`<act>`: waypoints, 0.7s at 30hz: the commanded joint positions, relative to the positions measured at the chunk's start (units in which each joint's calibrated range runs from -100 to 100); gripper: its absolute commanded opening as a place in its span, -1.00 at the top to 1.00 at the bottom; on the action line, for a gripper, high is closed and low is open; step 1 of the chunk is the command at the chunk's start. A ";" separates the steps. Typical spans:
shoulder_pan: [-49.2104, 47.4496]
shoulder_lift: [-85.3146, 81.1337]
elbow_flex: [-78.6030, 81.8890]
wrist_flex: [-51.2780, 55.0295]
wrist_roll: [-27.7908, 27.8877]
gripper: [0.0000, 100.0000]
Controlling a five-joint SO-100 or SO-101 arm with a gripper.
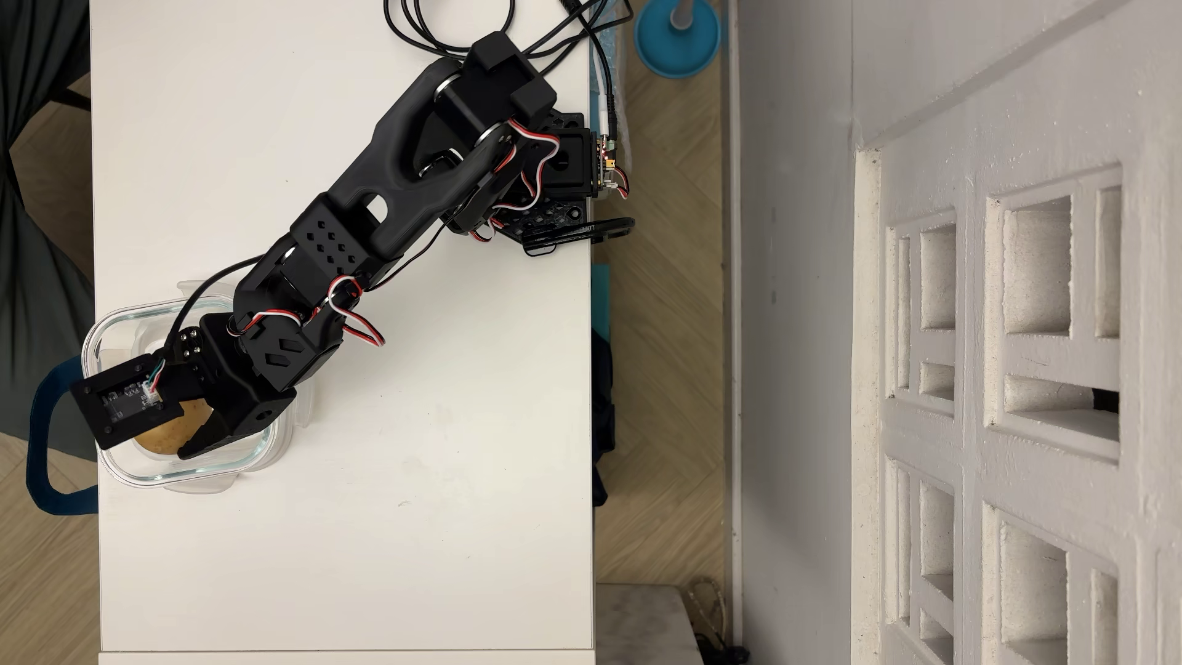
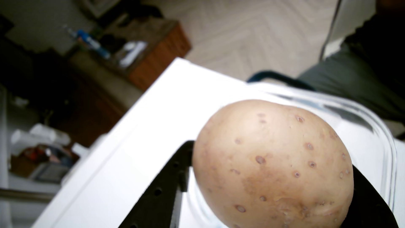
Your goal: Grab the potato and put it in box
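The tan, dark-speckled potato sits between my gripper's black fingers, which are shut on it. It is over the inside of the box, a clear glass container at the table's left edge in the overhead view. The wrist view shows the potato close up, with one finger pressing its left side and the other its right. The box's glass rim curves behind and to the right of it. I cannot tell whether the potato touches the box floor. The wrist camera mount hides part of the potato from above.
A translucent plastic lid lies under the box. The white table ends just left of the box, with a blue strap hanging beyond that edge. Black cables and the arm's base clamp are at the top right.
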 commanded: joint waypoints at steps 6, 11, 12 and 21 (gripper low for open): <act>3.85 7.93 -6.54 -3.02 2.97 0.94; 6.90 14.23 -9.23 -3.02 5.03 0.94; 8.27 15.34 -9.49 -3.02 5.72 0.94; 9.79 19.35 -8.71 -3.02 7.77 0.94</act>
